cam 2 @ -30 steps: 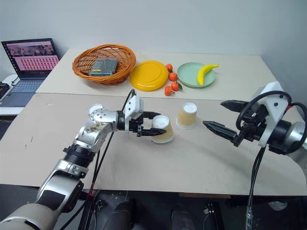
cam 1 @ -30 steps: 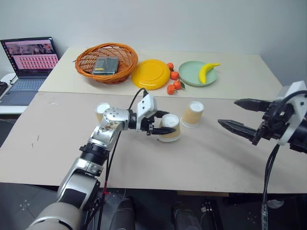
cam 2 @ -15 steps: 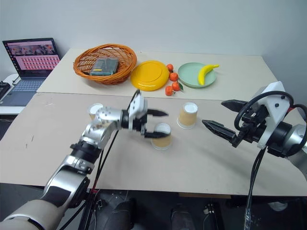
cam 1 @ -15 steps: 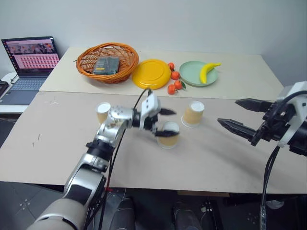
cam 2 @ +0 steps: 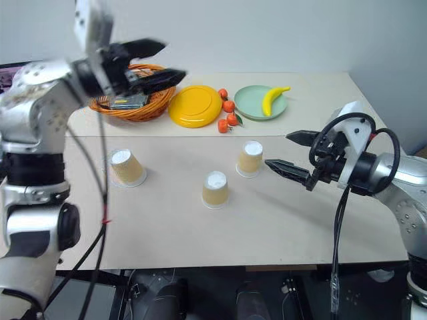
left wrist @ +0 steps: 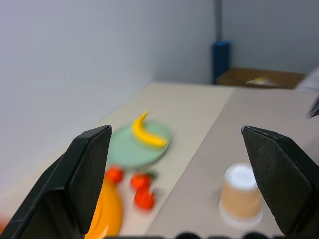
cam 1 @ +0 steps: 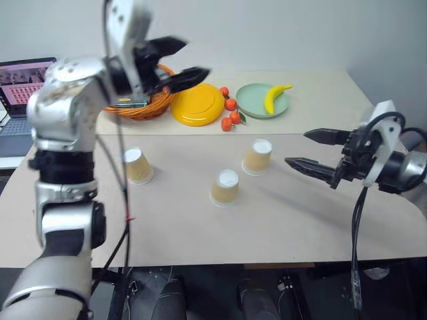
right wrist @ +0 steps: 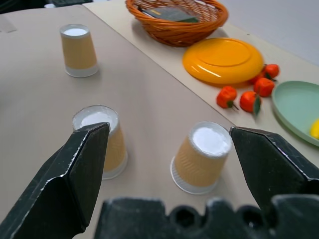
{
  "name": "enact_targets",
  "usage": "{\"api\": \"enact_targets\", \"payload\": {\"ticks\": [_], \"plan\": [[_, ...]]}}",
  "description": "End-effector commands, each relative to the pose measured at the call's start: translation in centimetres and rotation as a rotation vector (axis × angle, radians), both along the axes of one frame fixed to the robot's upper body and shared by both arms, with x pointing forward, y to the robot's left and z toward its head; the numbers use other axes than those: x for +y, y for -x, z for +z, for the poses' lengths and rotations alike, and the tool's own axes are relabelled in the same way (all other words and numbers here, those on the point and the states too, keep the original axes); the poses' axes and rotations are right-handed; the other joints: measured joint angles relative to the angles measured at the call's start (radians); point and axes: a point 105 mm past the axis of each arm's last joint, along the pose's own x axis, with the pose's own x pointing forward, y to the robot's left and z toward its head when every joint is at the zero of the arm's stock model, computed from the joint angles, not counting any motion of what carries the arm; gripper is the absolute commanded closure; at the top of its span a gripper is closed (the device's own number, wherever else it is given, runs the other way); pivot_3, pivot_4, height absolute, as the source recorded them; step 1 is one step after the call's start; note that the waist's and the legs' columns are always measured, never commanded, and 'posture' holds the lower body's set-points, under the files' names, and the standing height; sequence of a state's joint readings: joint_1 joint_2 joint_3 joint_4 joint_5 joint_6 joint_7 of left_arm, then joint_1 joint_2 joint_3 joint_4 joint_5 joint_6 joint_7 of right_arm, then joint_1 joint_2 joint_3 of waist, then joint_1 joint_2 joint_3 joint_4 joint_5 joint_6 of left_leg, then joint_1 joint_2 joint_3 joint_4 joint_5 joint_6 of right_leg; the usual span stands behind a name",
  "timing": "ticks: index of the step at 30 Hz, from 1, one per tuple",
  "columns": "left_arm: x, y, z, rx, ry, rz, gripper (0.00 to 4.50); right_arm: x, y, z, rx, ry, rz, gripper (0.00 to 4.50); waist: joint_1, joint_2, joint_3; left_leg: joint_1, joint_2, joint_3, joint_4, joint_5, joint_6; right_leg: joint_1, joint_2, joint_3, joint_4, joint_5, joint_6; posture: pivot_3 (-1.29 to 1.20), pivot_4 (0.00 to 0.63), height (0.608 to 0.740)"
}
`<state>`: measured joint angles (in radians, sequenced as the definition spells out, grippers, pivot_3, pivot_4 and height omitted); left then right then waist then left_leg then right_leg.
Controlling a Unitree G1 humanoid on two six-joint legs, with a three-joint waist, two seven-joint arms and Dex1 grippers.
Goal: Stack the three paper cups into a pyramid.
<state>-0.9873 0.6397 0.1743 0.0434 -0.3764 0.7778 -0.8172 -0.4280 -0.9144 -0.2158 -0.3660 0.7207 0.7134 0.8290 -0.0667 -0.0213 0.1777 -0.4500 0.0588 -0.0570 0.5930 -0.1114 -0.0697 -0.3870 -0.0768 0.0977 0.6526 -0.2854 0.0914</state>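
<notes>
You had three cups standing upside down on the bench (cam 1: pixel 300 220), white bases up, tan sides flaring to white rims, none stacked. The left cup (cam 1: pixel 137 165) stood apart from the others and was upright. The middle cup (cam 1: pixel 225 187) sat nearest you, upright on its rim. The right cup (cam 1: pixel 257 156) stood just beyond and to the right of it, near but not touching. All three were free of any tool and rested on the nearer, tan half of the bench.
</notes>
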Motion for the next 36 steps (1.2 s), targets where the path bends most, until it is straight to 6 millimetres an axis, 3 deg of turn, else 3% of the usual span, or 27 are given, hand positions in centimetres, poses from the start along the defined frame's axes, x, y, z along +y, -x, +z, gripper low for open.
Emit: {"api": "enact_targets", "payload": {"ticks": [1,5,10,13,29,36], "plan": [[4.3,2.2,0.9,-0.111,0.023,0.195,0.05,0.7,-0.6,0.9,-0.057,0.010,0.068,0.00,0.000,-0.001,0.001,0.000,0.000,0.000,0.000,0.000,0.000,0.000,0.000,0.000,0.000,0.000,0.000,0.00,0.150,0.732],[8.1,3.5,-3.3,-0.085,0.087,0.397,0.05,1.0,-1.9,0.7,-0.053,0.043,0.121,0.00,0.015,-0.001,0.000,0.000,0.000,0.000,0.000,0.000,0.000,0.000,0.000,-0.001,-0.001,0.002,-0.003,0.00,0.150,0.732],[8.2,4.3,-8.6,-0.013,0.102,0.447,0.05,1.5,-2.9,1.2,-0.070,0.053,0.153,0.00,0.039,-0.001,0.001,-0.001,0.000,0.000,0.001,0.000,0.000,0.000,0.000,-0.001,-0.001,0.002,-0.004,0.00,0.150,0.732],[8.2,4.6,-10.2,0.005,0.138,0.458,0.05,1.6,-3.0,1.4,-0.072,0.054,0.159,0.00,0.048,-0.002,0.001,-0.001,0.001,0.000,0.001,0.000,-0.001,-0.001,0.000,-0.001,-0.001,0.002,-0.004,0.00,0.150,0.732],[6.6,3.4,-16.0,0.082,0.117,0.428,0.05,1.8,-2.1,2.1,-0.073,0.058,0.128,0.00,0.051,-0.002,0.001,-0.001,0.001,0.001,0.001,0.000,-0.001,-0.001,0.000,-0.001,-0.002,0.003,-0.004,0.00,0.150,0.732],[6.4,1.1,-16.0,0.067,0.115,0.430,0.05,1.0,-1.4,2.3,-0.066,0.067,0.092,0.00,0.055,-0.002,0.000,-0.001,0.000,0.001,0.001,0.000,-0.001,0.000,0.000,-0.001,-0.002,0.003,-0.004,0.00,0.150,0.732]]}}
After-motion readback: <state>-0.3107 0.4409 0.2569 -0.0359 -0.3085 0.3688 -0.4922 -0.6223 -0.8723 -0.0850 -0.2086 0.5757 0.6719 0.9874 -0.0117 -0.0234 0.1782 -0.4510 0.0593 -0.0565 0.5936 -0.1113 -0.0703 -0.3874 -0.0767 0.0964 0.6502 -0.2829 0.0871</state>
